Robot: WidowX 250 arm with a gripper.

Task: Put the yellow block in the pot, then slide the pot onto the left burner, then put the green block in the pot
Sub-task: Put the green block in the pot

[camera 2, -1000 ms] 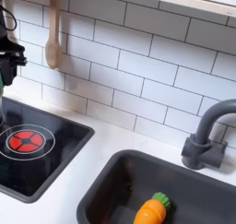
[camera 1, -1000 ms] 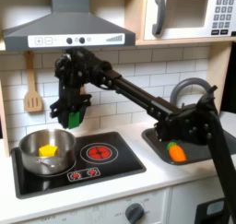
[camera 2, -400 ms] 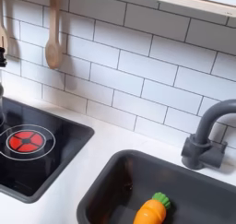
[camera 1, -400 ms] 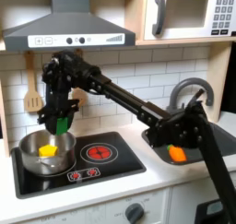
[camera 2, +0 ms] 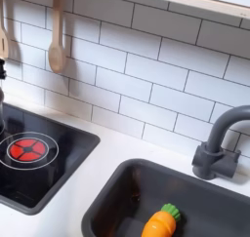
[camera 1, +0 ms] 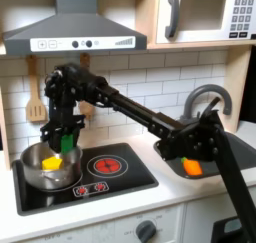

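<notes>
Green block (camera 1: pixel 67 143): small, dark green, chunky; held above the pot's opening, near the pot's back edge, in the first exterior view. Its lower end hangs just over the rim; whether it touches the pot cannot be told.
Gripper (camera 1: pixel 66 139): black, pointing down over the pot, fingers clamped on the green block.
Yellow block (camera 1: pixel 52 163): bright yellow, chunky, lying inside the pot toward the front, roughly a third as wide as the pot.
Pot (camera 1: pixel 30 157): shiny silver, round, low straight walls with a rolled rim; sits on the stovetop toward the first exterior view's left, covering the burner there.
Stovetop (camera 1: pixel 135 174): glossy black panel with small red markings along its front edge.
Other burner (camera 1: pixel 107 166): red concentric rings, bare, toward the first exterior view's right of the pot; in the second exterior view it shows at the left edge (camera 2: pixel 26 148).
Arm (camera 1: pixel 140 112): black, reaching from the first exterior view's lower right, up over the sink and across to the pot.
Sink (camera 2: pixel 117 197): dark grey basin toward the second exterior view's right of the stovetop, with a grey curved faucet (camera 2: pixel 217 148) behind it.
Carrot toy (camera 2: pixel 160 222): orange with a green top, lying in the sink.
Wooden spoon (camera 2: pixel 56 31): hangs on the white tiled wall above the stovetop.
</notes>
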